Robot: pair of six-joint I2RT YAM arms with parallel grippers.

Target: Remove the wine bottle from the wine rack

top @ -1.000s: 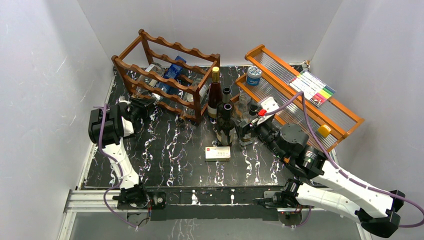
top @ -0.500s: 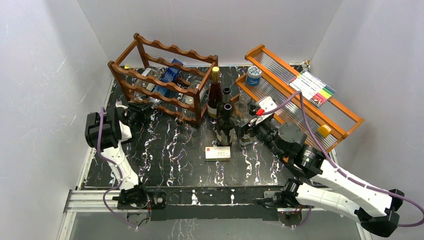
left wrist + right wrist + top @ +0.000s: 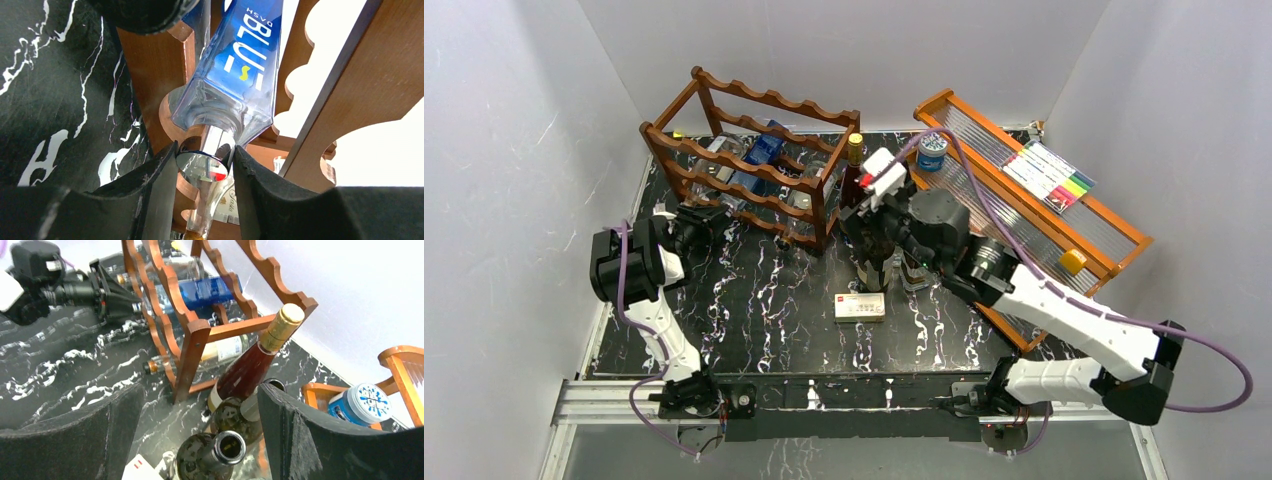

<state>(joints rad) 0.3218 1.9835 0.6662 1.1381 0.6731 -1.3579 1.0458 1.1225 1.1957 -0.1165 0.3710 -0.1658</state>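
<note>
The left gripper (image 3: 204, 155) is pinched narrow on the silver neck of the blue bottle (image 3: 240, 65). The bottle lies on its side in the wine rack (image 3: 774, 98), apparently the bottom tier, with its neck pointing out at that gripper and its base toward the back wall. The right gripper (image 3: 200, 425) gapes wide above the standing bottles (image 3: 227, 445).

From my console, the left arm (image 3: 656, 318) and right arm (image 3: 1074, 322) both show white link shells joined by chunky black motor housings, with a purple cable (image 3: 1251, 378) running along each from the base rail (image 3: 614, 398). Farthest from that rail, the right arm wears a white camera block (image 3: 884, 172) with a red spot. The left gripper (image 3: 204, 150) and right gripper (image 3: 200, 390) have matte black fingers, grainy on the right.
</note>
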